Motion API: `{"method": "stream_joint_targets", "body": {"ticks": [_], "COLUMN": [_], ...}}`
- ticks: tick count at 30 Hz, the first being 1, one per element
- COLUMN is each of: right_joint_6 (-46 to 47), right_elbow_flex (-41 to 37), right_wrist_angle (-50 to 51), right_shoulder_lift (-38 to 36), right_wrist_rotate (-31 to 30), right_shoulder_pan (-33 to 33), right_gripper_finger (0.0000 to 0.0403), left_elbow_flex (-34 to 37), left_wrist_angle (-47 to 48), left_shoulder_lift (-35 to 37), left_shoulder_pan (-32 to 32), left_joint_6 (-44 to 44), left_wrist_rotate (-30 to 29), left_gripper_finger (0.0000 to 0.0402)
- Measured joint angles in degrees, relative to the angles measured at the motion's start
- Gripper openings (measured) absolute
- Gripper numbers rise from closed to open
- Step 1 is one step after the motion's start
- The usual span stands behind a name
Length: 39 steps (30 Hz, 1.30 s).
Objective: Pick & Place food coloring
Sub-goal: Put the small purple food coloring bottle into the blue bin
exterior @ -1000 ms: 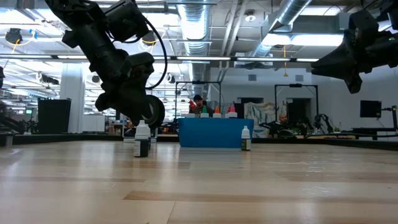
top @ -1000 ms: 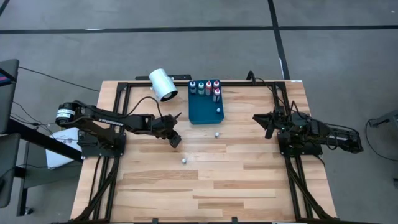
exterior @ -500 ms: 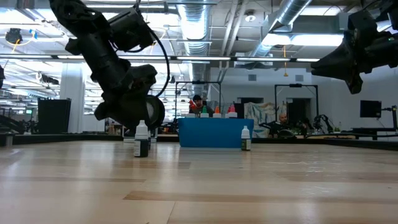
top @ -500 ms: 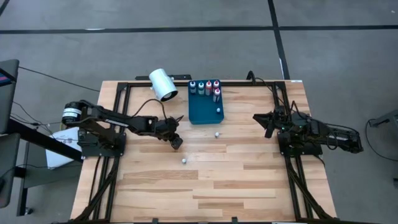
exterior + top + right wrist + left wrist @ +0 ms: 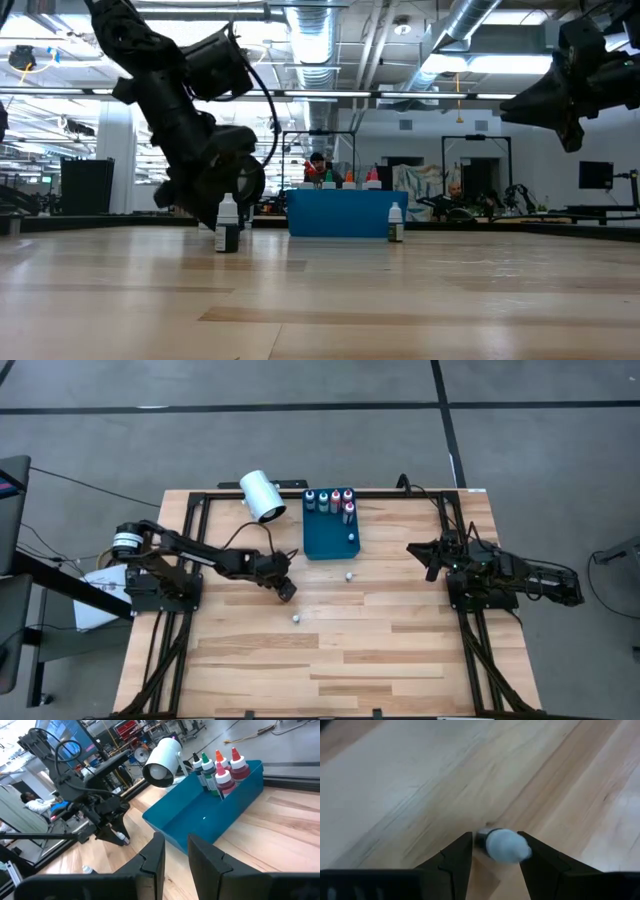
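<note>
**Two fingers straddle a white-capped bottle**

Two fingers of the left gripper point(image 5: 288, 591) stand open on either side of a small white-capped bottle point(image 5: 502, 846) upright on the wooden table point(image 5: 400, 640), not visibly clamping it. Coloured bottles point(image 5: 330, 498) stand in the blue tray point(image 5: 325, 538). At the table's right side, the right gripper point(image 5: 415, 550) hovers, its fingers slightly parted, empty.

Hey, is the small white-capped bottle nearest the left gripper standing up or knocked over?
Upright. In the low view the small white-capped bottle stands on the wooden table, cap up; the left wrist view shows its cap between the left gripper fingers.
</note>
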State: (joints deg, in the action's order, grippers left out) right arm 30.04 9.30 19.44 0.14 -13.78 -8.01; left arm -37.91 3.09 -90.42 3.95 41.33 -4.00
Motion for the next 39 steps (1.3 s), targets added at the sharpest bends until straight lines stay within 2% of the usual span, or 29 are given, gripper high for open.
{"method": "stream_joint_targets", "body": {"ticks": [8, 21, 30, 36, 39], "right_joint_6": [0.0, 0.0, 0.0, 0.0, 0.0], "right_elbow_flex": [0.0, 0.0, 0.0, 0.0, 0.0], "right_wrist_angle": [0.2, 1.4, 1.5, 1.5, 1.5], "right_shoulder_lift": [0.0, 0.0, 0.0, 0.0, 0.0], "right_wrist_rotate": [0.0, 0.0, 0.0, 0.0, 0.0], "right_shoulder_pan": [0.0, 0.0, 0.0, 0.0, 0.0], "right_gripper_finger": [0.0071, 0.0071, 0.0071, 0.0071, 0.0071], "left_elbow_flex": [0.0, -5.8, -16.8, -23.7, -25.9], "left_wrist_angle": [-1.3, 1.5, 11.6, 13.1, 13.0], "left_shoulder_lift": [-0.3, -0.3, -0.2, -0.2, -0.2], "left_shoulder_pan": [0.0, 0.0, 0.5, 3.5, 6.4], "left_joint_6": [0.3, -3.5, -10.6, -19.0, -22.8], "left_wrist_rotate": [0.2, 0.3, -3.3, -8.2, -8.6], "left_gripper_finger": [0.0134, 0.0056, 0.0077, 0.0066, 0.0067]}}
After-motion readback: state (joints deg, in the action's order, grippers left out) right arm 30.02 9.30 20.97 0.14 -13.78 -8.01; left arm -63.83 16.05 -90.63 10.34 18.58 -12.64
